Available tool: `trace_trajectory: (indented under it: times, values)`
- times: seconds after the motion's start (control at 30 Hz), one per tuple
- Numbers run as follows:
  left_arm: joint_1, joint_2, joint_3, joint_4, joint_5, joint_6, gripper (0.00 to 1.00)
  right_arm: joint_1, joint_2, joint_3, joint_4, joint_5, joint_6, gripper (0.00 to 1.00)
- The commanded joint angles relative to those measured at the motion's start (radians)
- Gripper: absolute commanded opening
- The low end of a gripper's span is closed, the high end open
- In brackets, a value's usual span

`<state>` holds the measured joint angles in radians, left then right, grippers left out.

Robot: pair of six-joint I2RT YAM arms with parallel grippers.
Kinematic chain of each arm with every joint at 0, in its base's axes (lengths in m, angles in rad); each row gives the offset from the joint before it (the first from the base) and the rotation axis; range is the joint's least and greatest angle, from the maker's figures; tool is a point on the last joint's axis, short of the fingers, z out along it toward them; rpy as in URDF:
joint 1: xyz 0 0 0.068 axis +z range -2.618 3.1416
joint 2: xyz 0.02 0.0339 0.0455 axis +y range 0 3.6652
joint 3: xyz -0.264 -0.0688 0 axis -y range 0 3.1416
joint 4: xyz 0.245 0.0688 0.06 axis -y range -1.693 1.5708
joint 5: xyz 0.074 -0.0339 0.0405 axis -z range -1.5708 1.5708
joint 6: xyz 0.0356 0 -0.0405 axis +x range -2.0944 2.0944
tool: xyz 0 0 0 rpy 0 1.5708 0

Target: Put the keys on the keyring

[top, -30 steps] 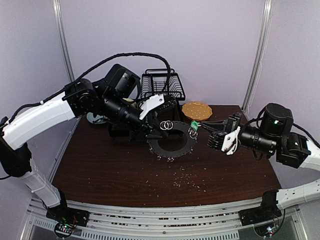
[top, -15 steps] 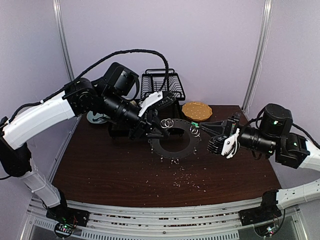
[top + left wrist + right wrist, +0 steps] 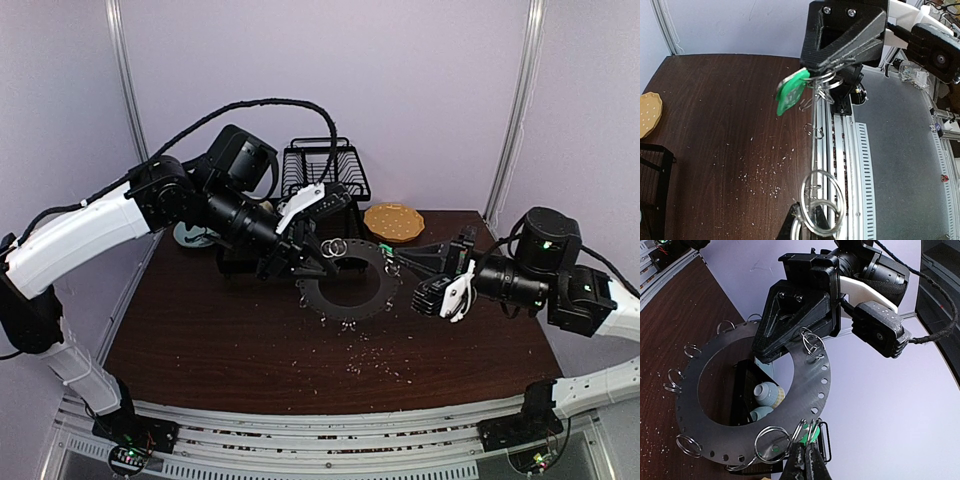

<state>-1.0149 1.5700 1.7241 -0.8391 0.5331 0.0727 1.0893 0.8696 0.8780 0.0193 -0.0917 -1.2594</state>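
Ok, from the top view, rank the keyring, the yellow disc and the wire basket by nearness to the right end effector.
1. keyring, on the left, its rim at the tips of the right end effector, which holds the green key.
2. yellow disc, just behind the tips.
3. wire basket, farthest, back and to the left.

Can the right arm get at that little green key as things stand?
Probably yes. The right gripper is shut right at the green key, which dangles at its tips by the rim of the keyring that the left gripper holds up. Nothing stands between.
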Motion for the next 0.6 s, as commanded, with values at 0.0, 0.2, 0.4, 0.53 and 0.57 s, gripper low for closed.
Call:
trace_trajectory:
  times: [0.0,0.2,0.4,0.53,0.57]
  values:
    - [0.006,-0.023,0.005,0.084,0.052,0.003,0.0,0.014,0.016,0.024,0.033,-0.05,0.038,0.0]
    - [0.005,-0.022,0.006,0.072,0.055,0.008,0.0,0.015,0.017,0.04,0.017,-0.074,0.04,0.0]
    - [0.006,-0.024,0.006,0.068,0.056,0.007,0.0,0.014,0.031,0.06,-0.082,-0.047,-0.041,0.0]
    - [0.006,-0.024,0.005,0.064,0.061,0.009,0.0,0.014,0.025,0.054,-0.146,-0.012,-0.125,0.0]
    - [0.006,-0.023,0.007,0.062,0.064,0.008,0.0,0.015,0.023,0.051,-0.147,-0.011,-0.137,0.0]
